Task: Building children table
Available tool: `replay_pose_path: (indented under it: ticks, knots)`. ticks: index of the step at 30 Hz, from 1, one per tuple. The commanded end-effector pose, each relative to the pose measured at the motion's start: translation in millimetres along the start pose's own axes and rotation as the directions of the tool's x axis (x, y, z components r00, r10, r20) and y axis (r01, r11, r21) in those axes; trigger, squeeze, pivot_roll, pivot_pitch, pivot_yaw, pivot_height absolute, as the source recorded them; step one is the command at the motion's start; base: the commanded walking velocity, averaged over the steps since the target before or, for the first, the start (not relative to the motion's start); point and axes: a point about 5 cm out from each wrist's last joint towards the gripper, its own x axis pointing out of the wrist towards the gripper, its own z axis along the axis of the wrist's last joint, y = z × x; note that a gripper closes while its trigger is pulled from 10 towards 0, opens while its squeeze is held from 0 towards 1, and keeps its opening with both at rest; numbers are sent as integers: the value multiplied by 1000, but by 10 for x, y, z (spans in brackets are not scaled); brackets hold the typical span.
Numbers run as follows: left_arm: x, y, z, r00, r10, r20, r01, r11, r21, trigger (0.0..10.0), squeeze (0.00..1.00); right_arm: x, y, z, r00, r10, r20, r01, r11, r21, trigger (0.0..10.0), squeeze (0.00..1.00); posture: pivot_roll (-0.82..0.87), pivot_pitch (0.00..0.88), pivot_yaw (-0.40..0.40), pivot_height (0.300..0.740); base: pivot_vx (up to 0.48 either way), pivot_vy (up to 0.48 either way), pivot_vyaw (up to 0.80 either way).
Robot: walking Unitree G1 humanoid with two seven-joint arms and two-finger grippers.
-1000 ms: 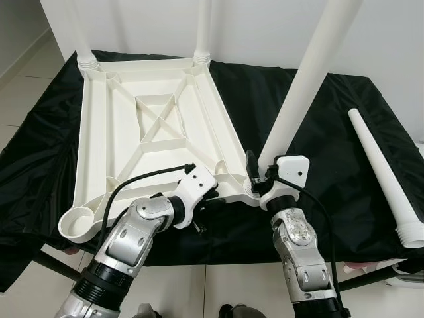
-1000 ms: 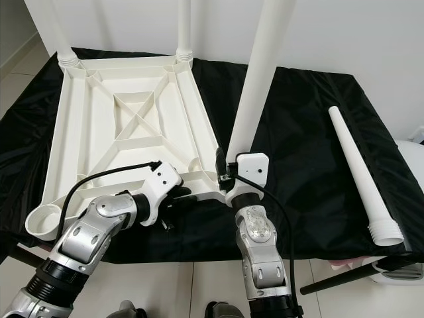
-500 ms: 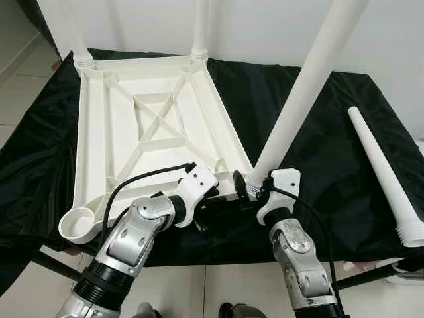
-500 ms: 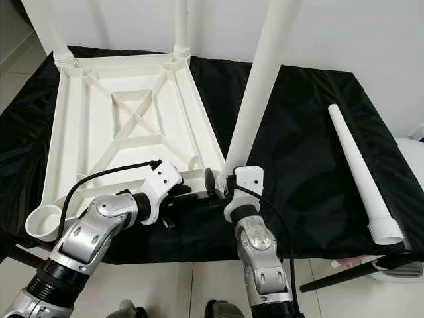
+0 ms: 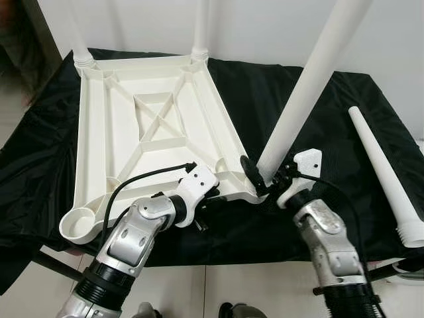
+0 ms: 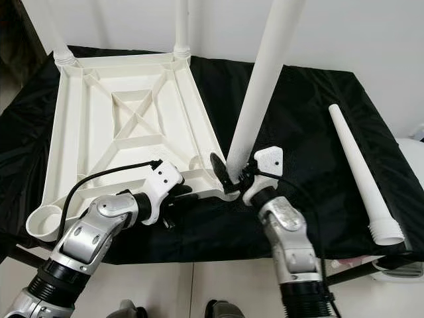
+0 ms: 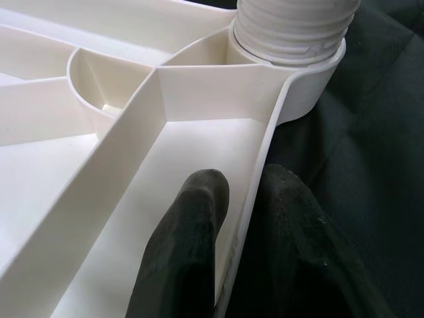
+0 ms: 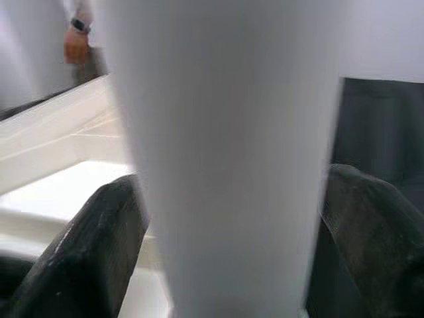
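A: What is the right end effector doing?

B: Its two black fingers are pinching the lower end of a white table leg, one on each side, just above the near right corner socket of the upturned white tabletop. The left end effector is pressed together on the tabletop's near rim, one finger inside the wall and one outside, steadying it.

A: So which step is this?

B: I judge it to be seating the third leg. Two far corners already carry upright legs, the near left socket is empty, and a fourth leg lies loose on the black-draped worktop, well to the right.

A: How does the held leg point?

B: Its long axis runs from the threaded foot at the socket straight up, so it stands upright rather than leans. The threaded end appears to sit in the socket.

A: And the next move?

B: Probably turning the leg about its axis so the thread bites, while the left holds the tabletop from spinning.
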Motion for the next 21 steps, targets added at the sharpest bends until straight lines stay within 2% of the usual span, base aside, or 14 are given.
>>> replay_pose_path:
  ticks: [1,2,3,7,10,13,17,21]
  knots:
    - [15,-4,25,1000,19,10,-19,1000,-4,10000,0,-17,-56,17,994,106,-10,-106,994,11,10000,0,-72,117,-50,740,0,0,0]
    - [16,-4,26,1000,18,11,-18,1000,-3,10000,0,-21,-93,17,987,157,-28,-156,988,15,10000,0,-72,116,-51,740,0,0,0]
    - [16,-4,26,1000,18,11,-18,1000,-3,10000,0,-21,-93,17,987,157,-28,-156,988,15,10000,0,-72,116,-51,740,0,0,0]
    - [14,-4,31,1000,19,13,-19,1000,-3,10000,0,-17,-223,3,958,275,-85,-273,962,31,10000,0,-71,116,-51,740,0,0,0]
    - [12,-7,32,1000,18,13,-18,1000,-3,10000,0,-13,-287,-13,942,317,-113,-315,949,28,10000,0,-68,113,-51,740,0,0,0]
    - [12,-7,32,1000,18,13,-18,1000,-3,10000,0,-13,-287,-13,942,317,-113,-315,949,28,10000,0,-68,113,-51,740,0,0,0]
    - [7,-10,32,1000,13,13,-13,1000,0,10000,0,45,-415,-25,917,370,-152,-372,928,11,10000,0,-60,109,-44,740,0,0,0]
    - [4,-10,33,1000,12,12,-12,1000,2,10000,0,72,-444,-21,913,377,-156,-381,925,7,10000,0,-60,109,-44,740,0,0,0]
